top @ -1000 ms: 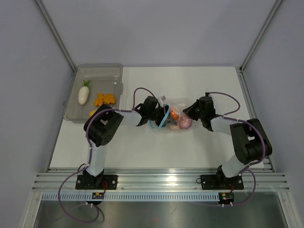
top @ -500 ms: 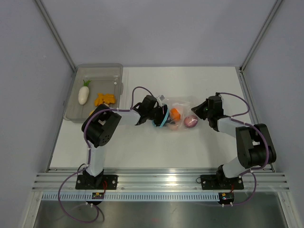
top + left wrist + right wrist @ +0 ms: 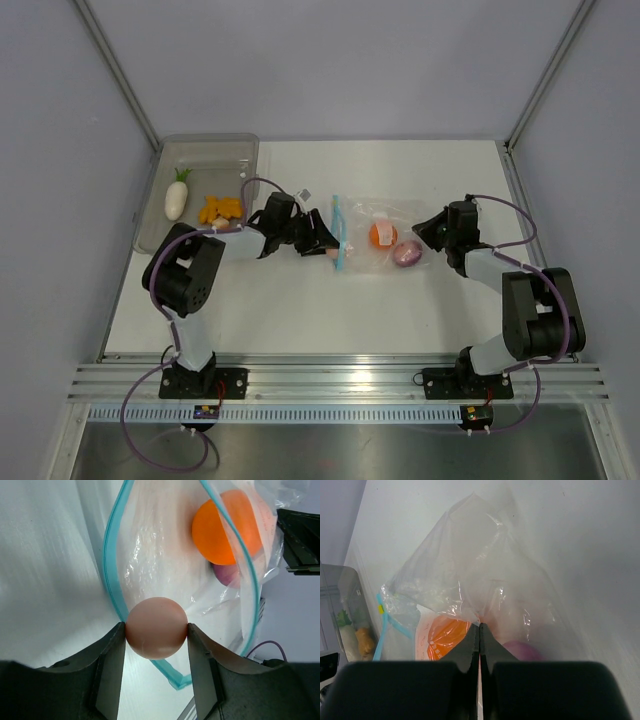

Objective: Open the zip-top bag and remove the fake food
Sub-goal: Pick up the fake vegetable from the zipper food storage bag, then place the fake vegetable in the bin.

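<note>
From above, the left gripper (image 3: 318,240) has backed out of the zip-top bag (image 3: 375,212) toward 9 o'clock. It carries the pinkish egg (image 3: 329,253) just past the blue zip strip (image 3: 337,228). A second ago this gripper was buried in the bunched-up mouth. The right gripper (image 3: 426,228) has drawn away toward 3 o'clock, so the bag now lies stretched flat across the middle of the table (image 3: 300,300). The orange piece (image 3: 382,234) and the purple onion (image 3: 407,253) sit inside it, side by side. At 10 o'clock the grey tray (image 3: 150,235) already holds the radish (image 3: 177,195) and some yellow-orange pieces (image 3: 220,208).

In the left wrist view, the fingers are clamped on the egg from both sides. It is clear of the plastic at the open mouth, whose zip loops wide behind it. The orange piece and the onion sit deeper in, toward 1 o'clock.

In the right wrist view, the jaws are pressed together on a fold of the bag's closed end and pin it. The two remaining pieces show through the film just beyond.

As I judge it, the egg counts as removed once it is set down, probably in the tray. Two pieces are left, and the taut, gaping bag should make the next reach easier.
</note>
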